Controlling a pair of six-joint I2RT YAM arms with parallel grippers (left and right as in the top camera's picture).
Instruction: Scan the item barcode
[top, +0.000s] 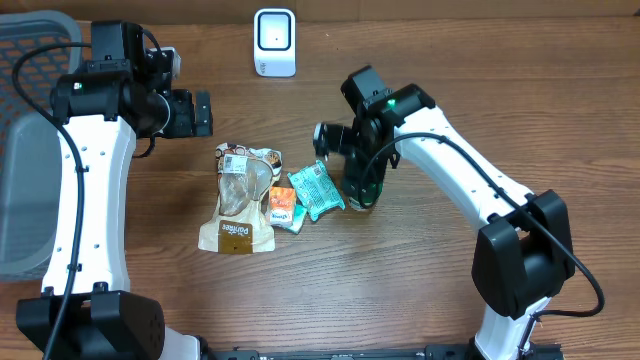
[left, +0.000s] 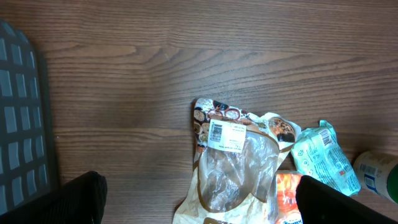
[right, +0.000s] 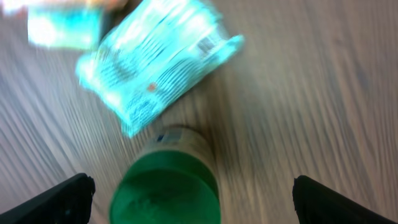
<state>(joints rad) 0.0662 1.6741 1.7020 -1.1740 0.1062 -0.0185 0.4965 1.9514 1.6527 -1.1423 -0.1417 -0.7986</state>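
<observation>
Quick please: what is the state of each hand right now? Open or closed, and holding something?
Left hand: open, holding nothing.
Right hand: open over the green-capped bottle, not gripping it.

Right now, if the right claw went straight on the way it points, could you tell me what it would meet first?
Most likely the green-capped bottle, which sits just ahead of the open right claw, slightly left of centre. The teal packet lies beyond it; the blur makes depth uncertain.
</observation>
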